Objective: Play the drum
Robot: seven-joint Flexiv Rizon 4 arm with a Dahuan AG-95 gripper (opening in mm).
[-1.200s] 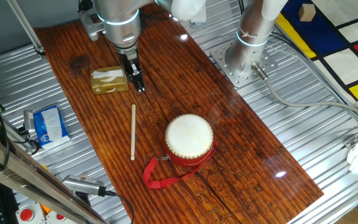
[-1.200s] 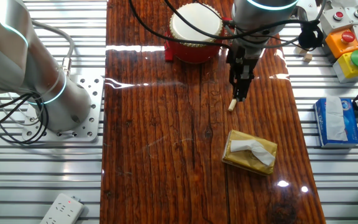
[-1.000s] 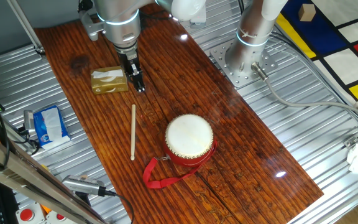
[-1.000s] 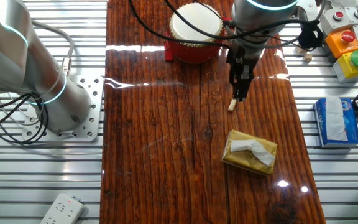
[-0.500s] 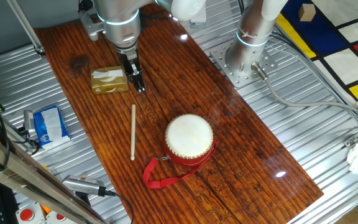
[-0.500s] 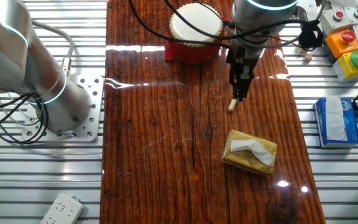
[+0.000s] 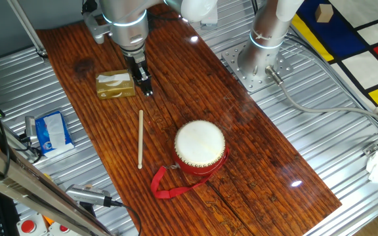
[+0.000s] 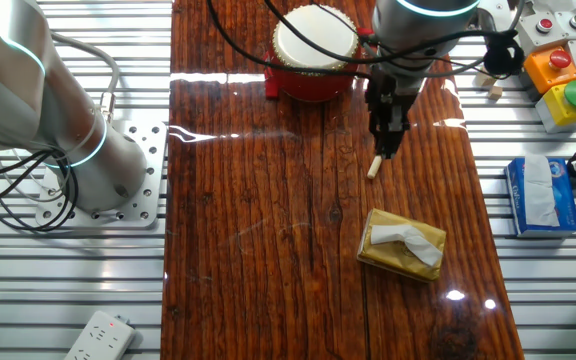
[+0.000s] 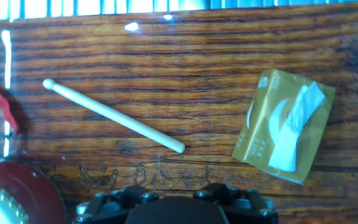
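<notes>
The drum [image 7: 201, 147] sits a little right of centre in one fixed view, cream skin up, with its red ribbon [image 7: 167, 183] trailing toward the lower left; in the other fixed view it is at the top edge [image 8: 314, 43], and the hand view catches part of its red side, studs and cream skin in the lower left corner [image 9: 17, 193]. The stick [image 7: 140, 138] lies flat on the table [image 7: 254, 164] left of the drum, apart from it, running up and down the frame. The gripper [image 7: 147, 88] hangs above the stick's upper end, just right of the gold tissue pack [image 7: 115, 84] in the upper left, and grips nothing; how wide the gap between its fingers is I cannot tell, and the hand view shows only the base of the hand at the bottom edge. I judge the step in hand to be the approach to pick up the stick, with no striking yet possible. The next move calls for centring over the stick [image 9: 113, 116], which lies diagonally in the hand view, turning to straddle it, lowering, and closing near the plain end so the rounded tip is free to hit the skin
</notes>
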